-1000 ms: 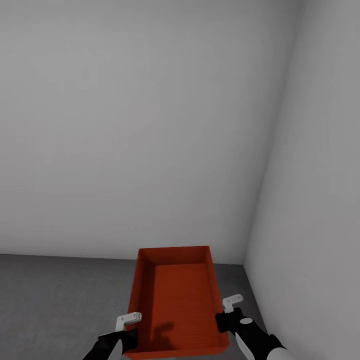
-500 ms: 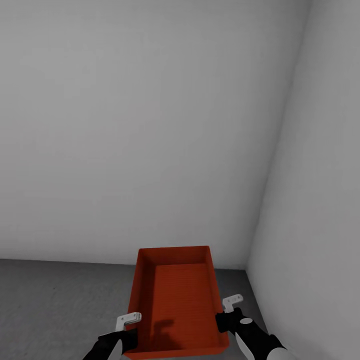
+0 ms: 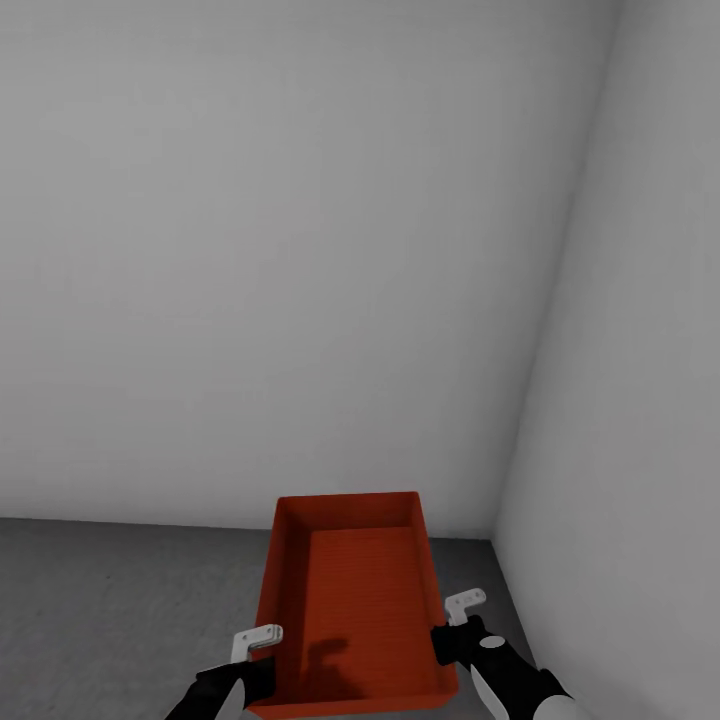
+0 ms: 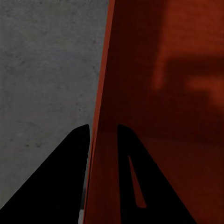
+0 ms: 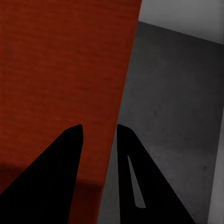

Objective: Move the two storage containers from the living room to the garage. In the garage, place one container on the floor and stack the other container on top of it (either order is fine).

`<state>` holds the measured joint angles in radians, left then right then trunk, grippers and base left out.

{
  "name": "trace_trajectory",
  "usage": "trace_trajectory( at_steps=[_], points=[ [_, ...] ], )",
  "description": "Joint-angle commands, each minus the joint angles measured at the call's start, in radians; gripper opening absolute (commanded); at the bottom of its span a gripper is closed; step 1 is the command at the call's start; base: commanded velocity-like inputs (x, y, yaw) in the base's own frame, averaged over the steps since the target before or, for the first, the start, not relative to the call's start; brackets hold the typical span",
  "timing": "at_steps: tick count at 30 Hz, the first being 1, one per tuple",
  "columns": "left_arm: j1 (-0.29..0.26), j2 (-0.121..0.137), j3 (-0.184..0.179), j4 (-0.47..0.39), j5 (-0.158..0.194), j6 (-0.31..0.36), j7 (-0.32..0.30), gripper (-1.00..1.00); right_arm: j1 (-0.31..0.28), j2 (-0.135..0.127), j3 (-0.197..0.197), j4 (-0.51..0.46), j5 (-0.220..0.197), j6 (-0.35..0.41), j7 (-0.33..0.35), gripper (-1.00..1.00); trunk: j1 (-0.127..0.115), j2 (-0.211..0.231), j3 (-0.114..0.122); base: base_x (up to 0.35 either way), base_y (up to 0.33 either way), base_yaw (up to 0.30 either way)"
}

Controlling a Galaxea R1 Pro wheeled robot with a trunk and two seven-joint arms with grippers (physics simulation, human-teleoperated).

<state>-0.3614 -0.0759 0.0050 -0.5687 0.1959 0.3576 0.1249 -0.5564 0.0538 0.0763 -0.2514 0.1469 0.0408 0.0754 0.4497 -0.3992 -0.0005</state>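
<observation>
One red-orange open-top storage container [image 3: 350, 590] hangs low in the head view, held level above the dark grey concrete floor [image 3: 120, 600] of the garage. My left gripper [image 3: 266, 662] is shut on its left wall. My right gripper [image 3: 446, 640] is shut on its right wall. In the left wrist view the left gripper [image 4: 102, 128] straddles the thin wall of the container [image 4: 163, 93], one finger on each side. The right wrist view shows the right gripper [image 5: 99, 127] clamped the same way on the container [image 5: 60, 60]. The bin is empty.
A plain white-grey back wall [image 3: 300, 250] stands straight ahead and a side wall [image 3: 640, 400] closes in on the right, forming a corner just beyond the container. Open concrete floor [image 4: 46, 70] stretches to the left, with a narrower strip of floor [image 5: 172, 93] to the right.
The whole view shifted slightly a second ago, so the camera moved a little. The container stays in both grippers the same way, and nothing differs over the last half second.
</observation>
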Motion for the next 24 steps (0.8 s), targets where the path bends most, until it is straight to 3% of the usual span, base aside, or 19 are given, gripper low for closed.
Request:
trace_trajectory(
  at_steps=[1,9,18,24],
  points=[
    [0.001,-0.001,0.0,0.001,-0.007,0.008,0.012,-1.0,0.0,0.039,0.001,-0.005,0.0,-0.007,0.032,-1.0,0.0,-0.001,0.0,0.0,0.0,0.0],
    [0.001,-0.001,0.0,0.001,-0.007,0.008,0.012,-1.0,0.0,0.037,0.002,-0.005,-0.001,-0.007,0.032,-1.0,0.0,-0.001,0.0,0.049,0.0,0.0],
    [0.001,-0.001,0.0,0.001,-0.007,0.008,0.012,-1.0,0.0,0.038,0.002,-0.005,-0.003,-0.006,0.032,-1.0,0.0,-0.001,0.0,0.296,0.0,-0.01],
    [0.001,-0.001,0.0,0.001,-0.007,0.008,0.012,-1.0,0.0,0.038,0.002,-0.005,-0.003,-0.006,0.032,-1.0,0.0,-0.001,0.0,0.321,0.0,-0.161]
  ],
)
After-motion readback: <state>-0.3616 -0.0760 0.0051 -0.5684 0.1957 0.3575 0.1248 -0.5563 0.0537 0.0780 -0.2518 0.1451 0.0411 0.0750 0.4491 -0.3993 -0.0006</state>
